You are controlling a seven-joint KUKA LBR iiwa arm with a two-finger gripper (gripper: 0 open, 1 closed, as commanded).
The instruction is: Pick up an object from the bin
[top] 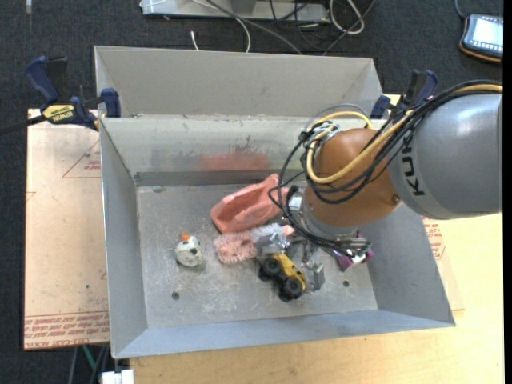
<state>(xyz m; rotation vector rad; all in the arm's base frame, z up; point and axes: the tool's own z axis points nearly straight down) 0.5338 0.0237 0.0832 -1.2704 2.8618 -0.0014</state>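
- The bin (120, 214) has its left third nearly free: only a small white ball (188, 251) with an orange spot lies there, well apart from the left wall.
- Just right of it is a pink fluffy lump (234, 249), and behind that a bigger salmon-pink piece (244, 206), lying on a slant toward the back wall.
- The yellow truck (282, 274) with black wheels lies at the front middle, near the front wall; it is the thing nearest to the gripper.
- The gripper (312, 269) is low over the floor, just right of the truck. Whether it is open or closed I cannot tell, and nothing is seen held in it.
- I judge the task is not done yet: no thing is lifted, so grasping and raising are left.
- A purple piece (354, 254) lies just right of the gripper; the right wall is near, so open room is mostly upward and to the left.
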